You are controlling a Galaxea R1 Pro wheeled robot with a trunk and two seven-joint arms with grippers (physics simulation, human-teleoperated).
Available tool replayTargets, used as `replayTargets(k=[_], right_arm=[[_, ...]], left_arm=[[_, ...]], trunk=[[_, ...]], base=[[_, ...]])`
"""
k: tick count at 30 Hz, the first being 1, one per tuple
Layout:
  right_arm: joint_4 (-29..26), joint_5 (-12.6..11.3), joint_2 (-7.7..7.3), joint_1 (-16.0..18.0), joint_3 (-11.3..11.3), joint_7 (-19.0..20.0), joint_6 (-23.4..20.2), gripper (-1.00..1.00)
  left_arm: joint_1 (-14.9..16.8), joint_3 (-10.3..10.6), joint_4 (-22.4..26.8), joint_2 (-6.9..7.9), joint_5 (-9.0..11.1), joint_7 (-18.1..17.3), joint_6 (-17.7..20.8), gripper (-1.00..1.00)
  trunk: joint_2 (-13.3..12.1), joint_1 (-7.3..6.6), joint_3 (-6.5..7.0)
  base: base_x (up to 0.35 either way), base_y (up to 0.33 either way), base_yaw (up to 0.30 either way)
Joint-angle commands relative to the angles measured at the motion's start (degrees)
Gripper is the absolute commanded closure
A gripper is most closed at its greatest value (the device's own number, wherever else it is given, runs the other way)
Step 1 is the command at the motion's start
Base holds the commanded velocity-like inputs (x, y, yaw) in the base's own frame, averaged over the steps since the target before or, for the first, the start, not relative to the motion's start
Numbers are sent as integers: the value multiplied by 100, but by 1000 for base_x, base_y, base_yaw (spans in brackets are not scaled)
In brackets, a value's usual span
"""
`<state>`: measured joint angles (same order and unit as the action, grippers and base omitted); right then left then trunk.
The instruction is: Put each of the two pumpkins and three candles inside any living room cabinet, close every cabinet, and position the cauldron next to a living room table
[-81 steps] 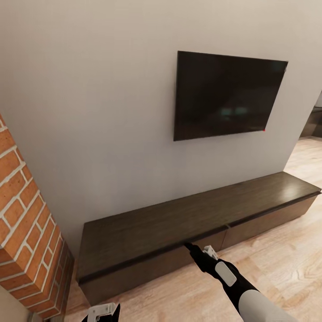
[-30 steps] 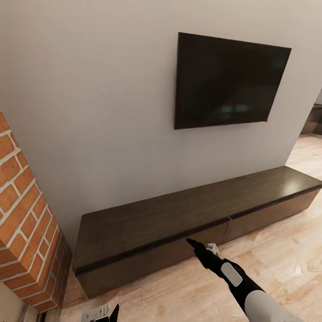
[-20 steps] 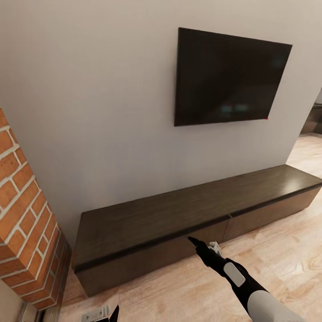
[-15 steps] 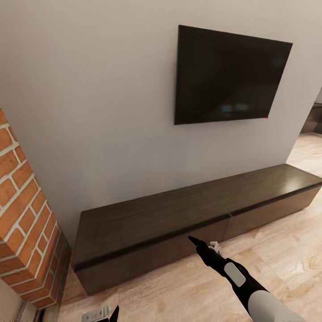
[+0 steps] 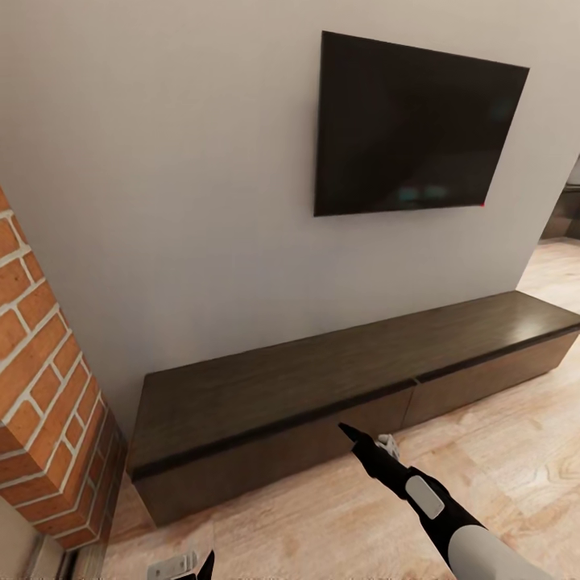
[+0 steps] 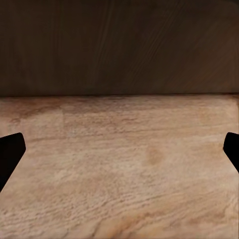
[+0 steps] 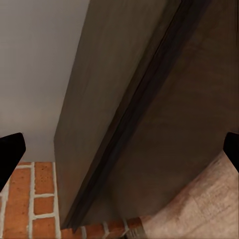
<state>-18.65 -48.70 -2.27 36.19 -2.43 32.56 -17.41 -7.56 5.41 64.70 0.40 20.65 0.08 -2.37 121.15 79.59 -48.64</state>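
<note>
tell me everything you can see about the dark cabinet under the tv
The cabinet is a long, low unit of dark brown wood grain with a flat top that carries nothing. It stands on the pale wood floor against the grey wall, below the television, one end near the brick column. Its handleless fronts, split by a vertical seam, sit flush and shut under a dark shadow line. The right gripper points at the front, close to it; contact cannot be judged.
</note>
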Motion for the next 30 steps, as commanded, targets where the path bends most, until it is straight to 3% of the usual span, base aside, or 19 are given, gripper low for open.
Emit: replayTargets(k=[1,7,10,15,24,28,30], right_arm=[[7,-37,-1,2,-26,16,-55,-100],[35,-42,6,2,-32,24,-36,-100],[86,-43,19,2,-64,18,179,-100],[279,-44,25,2,-550,32,471,-100],[325,-39,40,2,-699,39,533,-100],[320,-32,57,2,-669,45,536,-100],[319,-25,63,2,-657,42,536,-100]], left_arm=[[0,12,1,4,60,1,-17,-100],[0,12,-1,4,58,1,-19,-100],[0,12,-14,4,56,1,-21,-100],[0,12,-25,4,55,1,-25,-100],[0,12,5,4,79,16,-9,-100],[-4,-4,556,9,118,24,288,-100],[-6,-11,1100,4,111,59,808,-100]], trunk=[[43,22,-22],[284,154,-130],[404,220,-184],[605,330,-274],[966,527,-435],[1126,615,-507],[1166,637,-525]], base=[[0,0,0],[0,0,0],[0,0,0],[0,0,0],[0,0,0],[0,0,0],[0,0,0]])
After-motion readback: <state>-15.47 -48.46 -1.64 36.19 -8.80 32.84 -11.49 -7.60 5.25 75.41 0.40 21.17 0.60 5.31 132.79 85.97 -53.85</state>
